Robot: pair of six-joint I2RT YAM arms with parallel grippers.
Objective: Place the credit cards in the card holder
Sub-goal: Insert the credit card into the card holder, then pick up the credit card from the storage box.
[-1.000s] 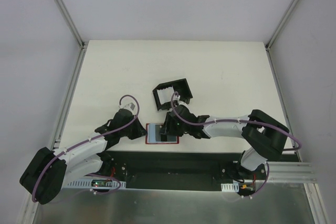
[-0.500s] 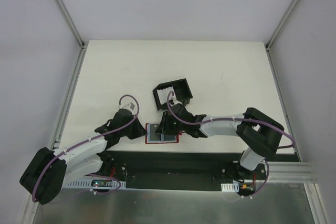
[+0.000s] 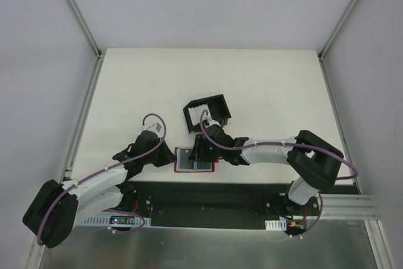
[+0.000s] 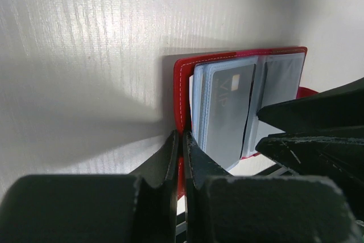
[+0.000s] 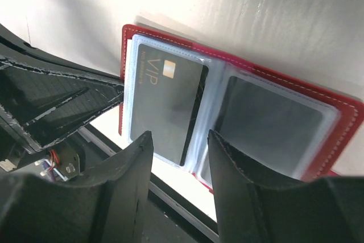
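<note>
I see my left pincer (image 4: 182, 140) clenched on the left edge of the open red wallet (image 3: 193, 159), which lies at the table's (image 3: 252, 86) near edge. My right pincer (image 5: 179, 138) hovers released above it. A VIP card (image 5: 168, 106) sits sleeved inside.

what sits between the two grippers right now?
The open card holder, a VIP card in one sleeve: left gripper pinches its red edge, right gripper open over it. Clear in top and wrist views.
</note>
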